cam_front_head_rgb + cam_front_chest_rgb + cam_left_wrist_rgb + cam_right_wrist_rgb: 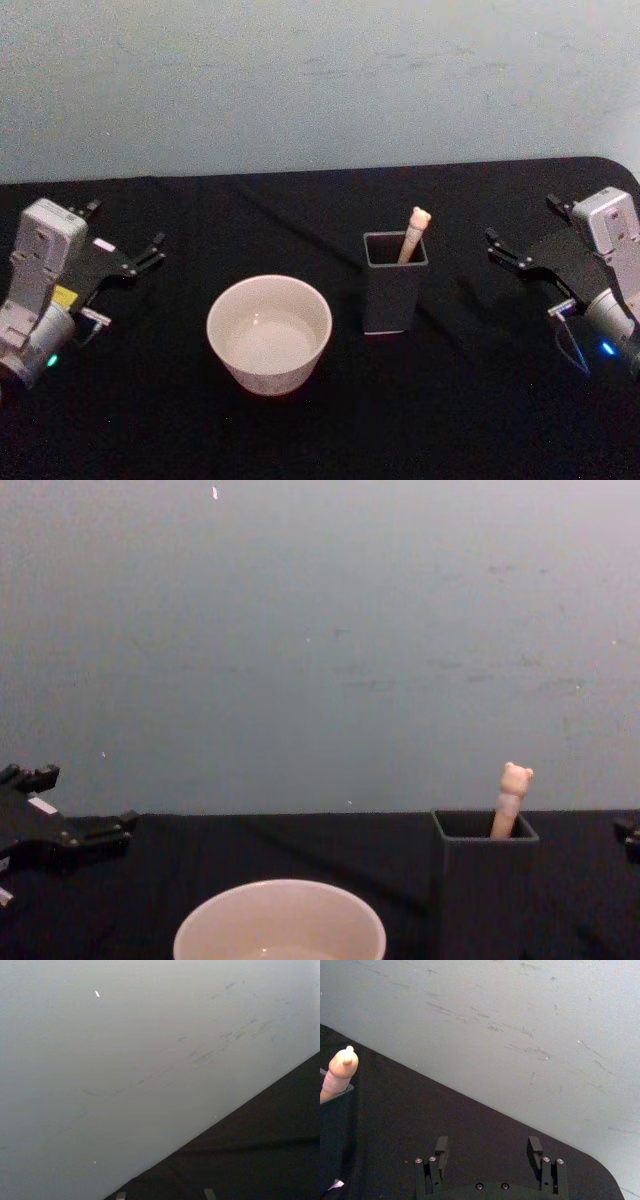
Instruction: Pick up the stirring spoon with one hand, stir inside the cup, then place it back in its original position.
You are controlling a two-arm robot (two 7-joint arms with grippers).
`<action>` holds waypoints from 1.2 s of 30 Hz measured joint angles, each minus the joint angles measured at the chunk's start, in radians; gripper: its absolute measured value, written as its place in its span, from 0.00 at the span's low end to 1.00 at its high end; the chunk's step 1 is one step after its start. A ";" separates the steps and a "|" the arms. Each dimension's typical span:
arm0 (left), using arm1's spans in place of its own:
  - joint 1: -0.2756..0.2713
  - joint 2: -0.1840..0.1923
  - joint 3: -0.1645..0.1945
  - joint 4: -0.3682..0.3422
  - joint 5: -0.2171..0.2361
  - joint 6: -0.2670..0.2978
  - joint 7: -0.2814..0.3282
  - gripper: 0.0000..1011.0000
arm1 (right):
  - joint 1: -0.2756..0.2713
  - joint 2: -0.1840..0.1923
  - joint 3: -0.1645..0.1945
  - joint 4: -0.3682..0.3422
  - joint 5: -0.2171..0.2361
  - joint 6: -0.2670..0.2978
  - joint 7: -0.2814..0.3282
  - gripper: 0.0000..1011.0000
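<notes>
The stirring spoon [414, 235] stands in a dark grey square holder [394, 290], with only its beige bear-topped handle showing above the rim. It also shows in the chest view as the stirring spoon [510, 800] and in the right wrist view as the stirring spoon [340, 1072]. The cream-white cup [269, 334] sits left of the holder, nearer the front. My left gripper [124, 227] rests open at the table's left side. My right gripper [522, 222] rests open at the right, apart from the holder, with nothing between its fingers [441, 1146].
A black cloth [330, 430] covers the table, and a pale wall [320, 80] stands behind it. The table's rounded far right corner [600, 1170] lies just beyond my right gripper. Open cloth lies between each gripper and the cup and holder.
</notes>
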 joint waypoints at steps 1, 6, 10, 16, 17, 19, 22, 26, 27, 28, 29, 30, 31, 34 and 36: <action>0.000 0.000 0.000 0.000 0.000 0.000 0.000 0.99 | 0.000 0.000 0.000 0.000 0.000 0.000 0.000 0.99; 0.000 0.000 0.000 0.000 0.000 0.000 0.000 0.99 | 0.000 0.000 0.000 0.000 0.000 0.000 0.000 0.99; 0.000 0.000 0.000 0.000 0.000 0.000 0.000 0.99 | 0.000 0.000 0.000 0.000 0.000 0.000 0.000 0.99; 0.000 0.000 0.000 0.000 0.000 0.000 0.000 0.99 | 0.000 0.000 0.000 0.000 0.000 0.000 0.000 0.99; 0.000 0.000 0.000 0.000 0.000 0.000 0.000 0.99 | 0.000 0.000 0.000 0.000 0.000 0.000 0.000 0.99; 0.000 0.000 0.000 0.000 0.000 0.000 0.000 0.99 | 0.000 0.000 0.000 0.000 0.000 0.000 0.000 0.99; 0.000 0.000 0.000 0.000 0.000 0.000 0.000 0.99 | 0.000 0.000 0.000 0.000 0.000 0.000 0.000 0.99; 0.000 0.000 0.000 0.000 0.000 0.000 0.000 0.99 | 0.000 0.000 0.000 0.000 0.000 0.000 0.000 0.99; 0.000 0.000 0.000 0.000 0.000 0.000 0.000 0.99 | 0.000 0.000 0.000 0.000 0.000 0.000 0.000 0.99; 0.000 0.000 0.000 0.000 0.000 0.000 0.000 0.99 | 0.000 0.000 0.000 0.000 0.000 0.000 0.000 0.99; 0.000 0.000 0.000 0.000 0.000 0.000 0.000 0.99 | 0.000 0.000 0.000 0.000 0.000 0.000 0.000 0.99; 0.000 0.000 0.000 0.000 0.000 0.000 0.000 0.99 | 0.000 0.000 0.000 0.000 0.000 0.000 0.000 0.99; 0.000 0.000 0.000 0.000 0.000 0.000 0.000 0.99 | 0.000 0.000 0.000 0.000 0.000 0.000 0.000 0.99; 0.000 0.000 0.000 0.000 0.000 0.000 0.000 0.99 | 0.000 0.000 0.000 0.000 0.000 0.000 0.000 0.99; 0.000 0.000 0.000 0.000 0.000 0.000 0.000 0.99 | 0.000 0.000 0.000 0.000 0.000 0.000 0.000 0.99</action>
